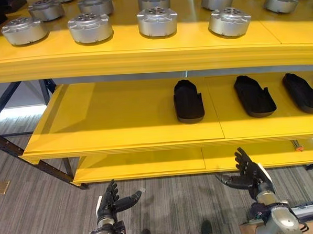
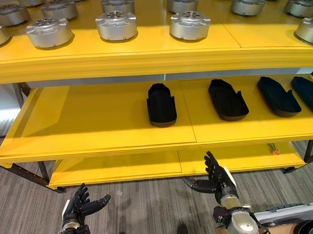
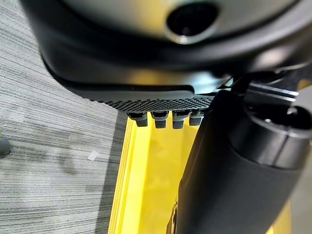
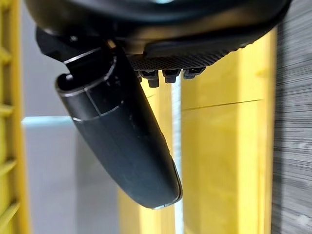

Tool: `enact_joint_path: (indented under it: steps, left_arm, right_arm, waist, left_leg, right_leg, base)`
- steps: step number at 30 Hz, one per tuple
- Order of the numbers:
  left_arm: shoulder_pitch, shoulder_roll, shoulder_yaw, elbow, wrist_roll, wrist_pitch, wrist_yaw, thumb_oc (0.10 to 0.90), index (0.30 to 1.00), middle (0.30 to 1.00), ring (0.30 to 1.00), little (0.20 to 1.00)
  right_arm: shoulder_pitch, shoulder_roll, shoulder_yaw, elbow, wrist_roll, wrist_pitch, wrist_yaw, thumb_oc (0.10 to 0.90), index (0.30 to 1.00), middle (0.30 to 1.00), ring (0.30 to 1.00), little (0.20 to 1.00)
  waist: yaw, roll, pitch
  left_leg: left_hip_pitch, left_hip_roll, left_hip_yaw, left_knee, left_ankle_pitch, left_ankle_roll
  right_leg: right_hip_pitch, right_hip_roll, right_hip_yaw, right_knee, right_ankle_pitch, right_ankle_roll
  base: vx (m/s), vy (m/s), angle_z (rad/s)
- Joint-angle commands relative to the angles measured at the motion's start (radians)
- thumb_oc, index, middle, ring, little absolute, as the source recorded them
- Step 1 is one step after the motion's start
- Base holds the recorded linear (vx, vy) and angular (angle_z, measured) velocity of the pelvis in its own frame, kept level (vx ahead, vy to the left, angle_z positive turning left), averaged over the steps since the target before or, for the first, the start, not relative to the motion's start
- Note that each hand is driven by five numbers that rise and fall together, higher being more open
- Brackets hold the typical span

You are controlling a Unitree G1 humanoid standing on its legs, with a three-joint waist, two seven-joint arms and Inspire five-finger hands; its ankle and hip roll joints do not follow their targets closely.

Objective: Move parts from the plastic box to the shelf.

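Plastic box: cut off at lower right corner, its rim, brown cardboard inside and a black part visible. Far black part (image 2: 308, 94) on the middle shelf (image 1: 120, 124) is cropped by the frame edge.

Left hand (image 1: 109, 206): low over the grey carpet (image 1: 40, 207), fingers straight and spread, thumb out, holding nothing. Right hand (image 1: 250, 174): raised in front of the bottom shelf (image 1: 148, 164), fingers spread, thumb extended sideways, empty, touching nothing.

Middle shelf carries black moulded parts (image 1: 188, 100) in a row toward the right. Top shelf (image 1: 143, 57) holds rows of round silver motor housings (image 1: 157, 21).
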Motion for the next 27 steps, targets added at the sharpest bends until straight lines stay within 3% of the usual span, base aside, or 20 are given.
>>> enact_joint_path:
  steps: [1,7,14,15,19,21,23,25,27]
  left_arm:
    - [-0.046,0.056,0.055,-0.082,0.04,-0.072,0.007,0.9,1.0,1.0,1.0,1.0]
    - [-0.067,0.081,0.057,-0.121,0.036,-0.076,0.008,0.9,1.0,1.0,1.0,1.0]
    - [-0.135,0.119,0.023,-0.16,0.061,-0.091,0.02,0.9,1.0,1.0,1.0,1.0]
    - [-0.162,0.128,0.01,-0.166,0.07,-0.094,0.022,0.9,1.0,1.0,1.0,1.0]
    - [-0.204,0.143,-0.003,-0.17,0.053,-0.107,0.027,0.9,1.0,1.0,1.0,1.0]
    - [-0.218,0.149,-0.013,-0.171,0.053,-0.11,0.027,0.9,1.0,1.0,1.0,1.0]
    - [-0.231,0.15,-0.026,-0.183,0.043,-0.115,0.037,0.9,1.0,1.0,1.0,1.0]
    - [-0.232,0.142,-0.031,-0.195,0.027,-0.115,0.038,0.9,1.0,1.0,1.0,1.0]
    - [-0.228,0.14,-0.029,-0.215,0.014,-0.112,0.039,0.9,1.0,1.0,1.0,1.0]
  right_arm:
    - [-0.112,0.006,0.006,-0.063,0.083,-0.106,-0.011,0.9,1.0,1.0,1.0,1.0]
    - [-0.082,0.023,0.01,-0.048,0.119,-0.091,-0.004,0.9,1.0,1.0,1.0,1.0]
    - [-0.112,0.041,-0.007,-0.064,0.17,-0.099,-0.022,0.9,1.0,1.0,1.0,1.0]
    - [-0.105,0.054,-0.01,-0.065,0.18,-0.105,-0.022,0.9,1.0,1.0,1.0,1.0]
    - [-0.107,0.099,-0.02,-0.069,0.215,-0.114,-0.032,0.9,1.0,1.0,1.0,1.0]
    - [-0.109,0.109,-0.022,-0.067,0.233,-0.121,-0.037,0.9,1.0,1.0,1.0,1.0]
    - [-0.106,0.113,0.006,-0.063,0.263,-0.132,-0.037,0.9,1.0,1.0,1.0,1.0]
    - [-0.113,0.105,0.019,-0.065,0.266,-0.134,-0.036,0.9,1.0,1.0,1.0,1.0]
    - [-0.12,0.108,0.035,-0.061,0.272,-0.134,-0.035,0.9,1.0,1.0,1.0,1.0]
  waist:
    - [-0.012,-0.028,-0.04]
    - [-0.015,-0.057,-0.007]
    - [-0.028,-0.094,0.063]
    - [-0.037,-0.102,0.083]
    - [-0.07,-0.105,0.101]
    - [-0.076,-0.105,0.106]
    - [-0.048,-0.059,0.124]
    - [-0.03,-0.043,0.115]
    - [-0.012,-0.04,0.102]
  left_leg:
    - [0.014,0.078,0.041,0.11,-0.133,-0.007]
    - [-0.049,0.051,0.044,0.205,-0.178,0.007]
    - [-0.185,-0.006,0.055,0.418,-0.276,0.049]
    - [-0.213,-0.02,0.058,0.459,-0.295,0.063]
    - [-0.242,-0.017,0.102,0.479,-0.32,0.089]
    - [-0.241,-0.01,0.117,0.475,-0.315,0.091]
    - [-0.211,0.024,0.176,0.429,-0.302,0.105]
    - [-0.202,0.024,0.221,0.377,-0.259,0.121]
    - [-0.194,0.023,0.259,0.345,-0.239,0.124]
  right_leg:
    - [-0.045,-0.101,0.047,0.042,-0.038,0.07]
    - [-0.075,-0.125,0.062,0.04,-0.001,0.083]
    - [-0.14,-0.181,0.101,0.062,0.08,0.104]
    - [-0.151,-0.194,0.114,0.06,0.113,0.109]
    - [-0.217,-0.189,0.14,0.041,0.202,0.11]
    - [-0.236,-0.179,0.135,0.043,0.206,0.111]
    - [-0.232,-0.171,-0.047,0.167,0.073,0.096]
    - [-0.197,-0.173,-0.106,0.274,-0.011,0.059]
    - [-0.164,-0.163,-0.11,0.324,-0.061,0.039]
  base:
    - [-0.02,0.044,-0.03]
    - [-0.08,0.065,-0.01]
    - [-0.12,0.136,-0.07]
    - [-0.1,0.148,-0.12]
    - [-0.11,0.166,-0.05]
    - [-0.09,0.173,-0.61]
    - [-0.15,0.392,-0.61]
    - [-0.15,0.292,-1.24]
    - [-0.12,0.084,-1.23]
